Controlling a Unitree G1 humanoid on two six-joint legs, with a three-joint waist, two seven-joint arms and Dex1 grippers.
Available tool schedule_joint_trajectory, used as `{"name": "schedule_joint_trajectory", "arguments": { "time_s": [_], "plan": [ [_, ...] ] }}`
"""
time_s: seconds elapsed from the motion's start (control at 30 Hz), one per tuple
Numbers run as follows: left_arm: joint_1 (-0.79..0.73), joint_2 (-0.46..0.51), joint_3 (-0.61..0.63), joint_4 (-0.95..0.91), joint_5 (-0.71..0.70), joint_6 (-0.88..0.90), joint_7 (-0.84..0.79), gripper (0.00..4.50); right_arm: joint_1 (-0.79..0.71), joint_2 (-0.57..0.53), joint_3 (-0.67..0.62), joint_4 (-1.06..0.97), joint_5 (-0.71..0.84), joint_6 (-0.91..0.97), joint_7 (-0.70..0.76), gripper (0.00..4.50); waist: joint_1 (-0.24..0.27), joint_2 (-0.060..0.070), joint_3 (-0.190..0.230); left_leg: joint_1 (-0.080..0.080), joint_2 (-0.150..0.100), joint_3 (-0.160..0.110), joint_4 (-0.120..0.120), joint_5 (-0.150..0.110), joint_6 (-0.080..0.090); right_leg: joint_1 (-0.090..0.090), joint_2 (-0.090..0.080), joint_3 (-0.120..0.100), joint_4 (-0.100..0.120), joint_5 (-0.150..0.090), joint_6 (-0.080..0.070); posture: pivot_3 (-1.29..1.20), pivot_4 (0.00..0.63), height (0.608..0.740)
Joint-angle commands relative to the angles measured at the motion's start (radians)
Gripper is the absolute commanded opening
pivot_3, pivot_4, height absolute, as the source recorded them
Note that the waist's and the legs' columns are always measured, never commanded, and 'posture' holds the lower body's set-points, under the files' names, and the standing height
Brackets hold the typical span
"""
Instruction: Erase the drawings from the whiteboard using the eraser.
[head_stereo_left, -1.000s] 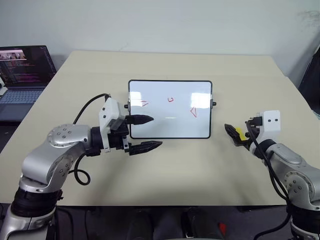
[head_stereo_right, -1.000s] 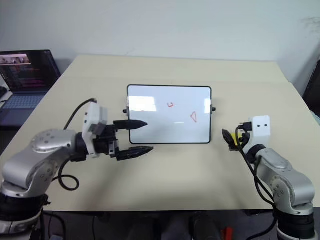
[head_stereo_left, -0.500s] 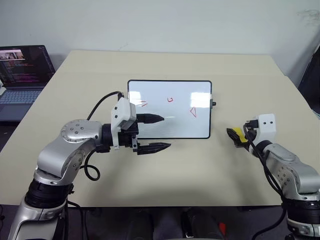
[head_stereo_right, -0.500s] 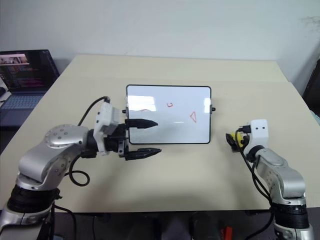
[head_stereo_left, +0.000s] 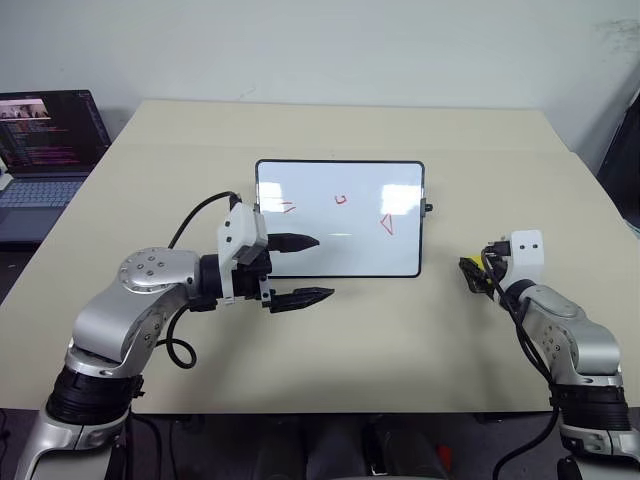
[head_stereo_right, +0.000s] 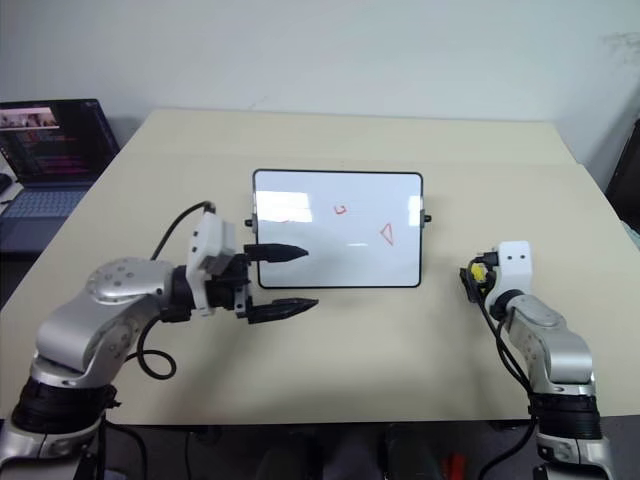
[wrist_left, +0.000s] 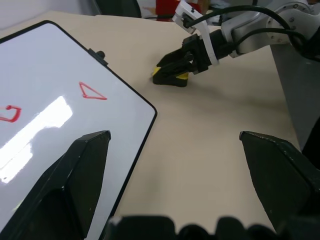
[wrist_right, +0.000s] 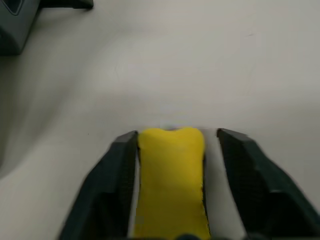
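The right gripper (wrist_right: 172, 150) is closing around the eraser (wrist_right: 171, 175), one finger not yet touching; drawings (head_stereo_left: 386, 224) are waiting

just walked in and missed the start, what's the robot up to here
The robot is going for the yellow eraser on the table, right of the whiteboard. Its right gripper has its fingers on either side of the eraser, one touching it, the other with a thin gap. The left gripper hangs open at the board's near left corner, holding nothing. Three red drawings are all unerased. A laptop sits far left.
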Motion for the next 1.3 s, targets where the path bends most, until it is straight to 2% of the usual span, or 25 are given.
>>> {"name": "schedule_joint_trajectory", "arguments": {
  "time_s": [0.03,0.07,0.1,0.47,0.67,0.9,1.07,1.2,1.3],
  "plan": [
    [0.012,0.009,0.029,-0.045,0.002,-0.022,0.004,4.5,-0.016,0.001,0.002,-0.012,-0.017,-0.015,0.017,1.36,-0.001,0.0,0.0,0.0,0.0,0.0,0.0,0.0,0.0,0.0,0.0,0.0,0.0,0.0,0.0,0.0,0.15,0.74],
    [0.015,0.009,0.03,-0.048,0.002,-0.021,0.005,4.5,-0.017,0.003,0.003,-0.012,-0.021,-0.012,0.02,1.07,0.0,0.0,0.0,0.0,0.0,0.0,0.0,0.0,0.0,0.0,0.0,0.0,0.0,0.0,0.0,0.0,0.15,0.74],
    [0.02,0.009,0.031,-0.051,0.002,-0.02,0.007,4.5,-0.017,0.005,0.005,-0.01,-0.027,-0.012,0.021,0.98,0.0,0.0,0.0,0.0,0.0,0.0,0.0,0.0,0.0,0.0,0.0,0.0,0.0,0.0,0.0,0.0,0.15,0.74],
    [0.061,0.012,0.064,-0.077,-0.01,0.004,0.036,4.5,-0.024,0.042,0.004,-0.019,-0.049,-0.02,0.027,0.97,-0.002,0.0,0.0,0.001,0.0,0.0,0.0,0.0,0.0,0.0,0.0,0.0,0.001,0.0,0.0,0.0,0.15,0.74],
    [0.135,0.029,0.121,-0.114,-0.02,0.035,0.077,4.5,-0.005,0.015,-0.022,-0.156,-0.019,0.025,0.066,0.97,-0.001,0.001,0.0,0.0,0.001,0.0,0.0,0.0,0.0,0.0,0.0,0.0,0.001,0.0,0.0,0.0,0.15,0.74],
    [0.224,-0.015,0.242,-0.125,0.058,0.046,0.307,4.5,-0.005,-0.017,-0.067,-0.494,0.134,0.184,0.1,0.97,-0.001,0.001,0.001,0.0,0.002,-0.002,0.0,0.0,0.0,0.0,-0.001,0.0,0.001,-0.001,0.001,0.0,0.15,0.74],
    [0.282,0.015,0.325,-0.137,0.022,0.111,0.331,4.5,-0.14,0.031,0.093,-0.57,0.156,0.233,0.087,0.97,-0.009,0.001,0.001,0.003,0.002,-0.002,0.0,0.0,0.0,0.0,-0.001,0.002,0.003,-0.001,0.002,0.0,0.15,0.74],
    [0.306,0.063,0.358,-0.08,0.017,0.116,0.276,4.5,-0.298,0.08,0.309,-0.397,0.03,0.108,0.122,0.97,-0.005,0.001,0.001,0.003,0.002,-0.002,0.0,0.0,0.0,0.0,-0.001,0.0,0.004,-0.002,0.004,0.0,0.15,0.74],
    [0.29,0.103,0.345,-0.013,0.047,0.103,0.253,4.5,-0.396,0.133,0.403,-0.256,-0.053,0.016,0.135,0.97,-0.004,0.001,0.001,0.003,0.001,-0.001,0.001,0.0,0.0,0.0,-0.001,0.0,0.004,-0.002,0.004,0.0,0.15,0.74]
  ]
}}
